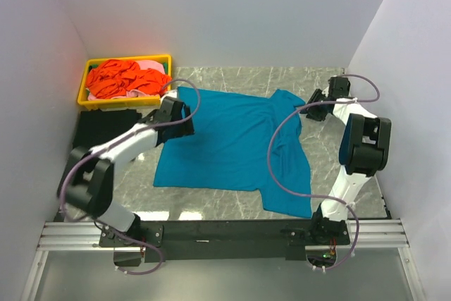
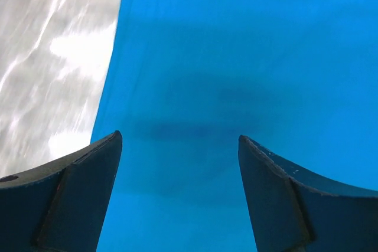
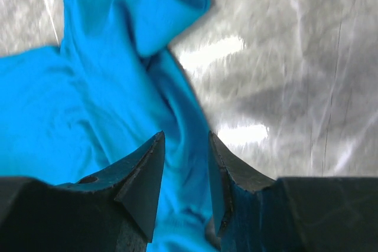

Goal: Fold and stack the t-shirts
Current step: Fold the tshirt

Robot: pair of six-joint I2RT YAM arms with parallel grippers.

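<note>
A large teal-blue t-shirt [image 1: 225, 142] lies spread across the middle of the marble table, its right side rumpled. My left gripper [image 1: 173, 111] hovers over its upper left edge. In the left wrist view that gripper [image 2: 180, 140] stands wide open with only flat teal cloth [image 2: 236, 57] below it. My right gripper [image 1: 313, 108] is at the shirt's far right sleeve. In the right wrist view it [image 3: 186, 137] is partly open, with a ridge of the teal cloth [image 3: 106, 104] running between its fingers. A black t-shirt [image 1: 106, 128] lies folded at the left.
A yellow tray [image 1: 88, 75] at the back left holds crumpled orange-red t-shirts [image 1: 116, 79] and a pink one [image 1: 148, 67]. White walls close in the table on the left, back and right. Bare marble [image 3: 295, 57] shows to the right of the sleeve.
</note>
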